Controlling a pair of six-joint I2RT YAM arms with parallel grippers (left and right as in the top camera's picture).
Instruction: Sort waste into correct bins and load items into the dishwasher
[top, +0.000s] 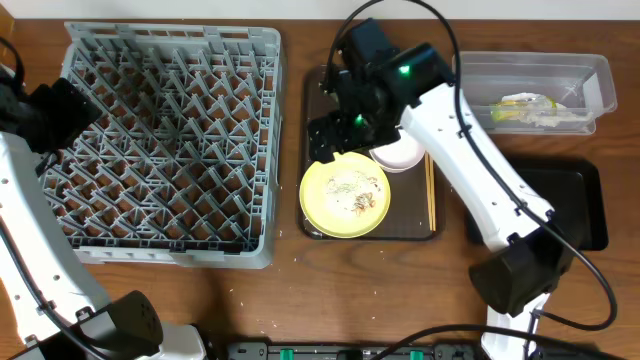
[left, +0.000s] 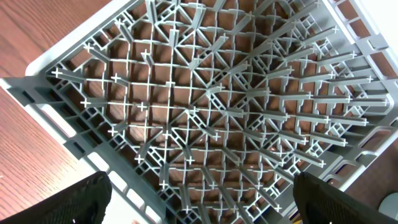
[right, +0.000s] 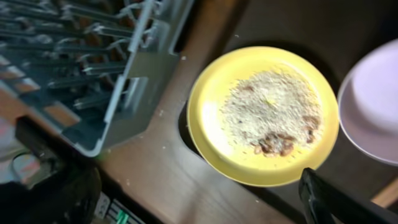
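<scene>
Two grippers, both spread wide, fingers closed on nothing. First the right gripper (right: 199, 186): hanging above the left side of the brown serving tray (top: 408, 218), close to the yellow plate (right: 261, 115). On the plate, a flat heap of beige crumbs (right: 270, 109) with a few darker bits at one edge. Just beside the plate, on the same tray, a white bowl (right: 373, 112), partly hidden under the right arm (top: 470, 170) from overhead. Along the tray's right edge, chopsticks (top: 431, 195). Then the left gripper (left: 202, 199): above the grey dish rack (left: 205, 106), looking down on pegs and lattice floor. Rack just left of the tray. Farther right, a clear tub (top: 500, 75) holding a yellow-green wrapper (top: 525, 108); print on it too small to read. In front of the tub, a black tray (top: 580, 205), its left part covered by the arm.
</scene>
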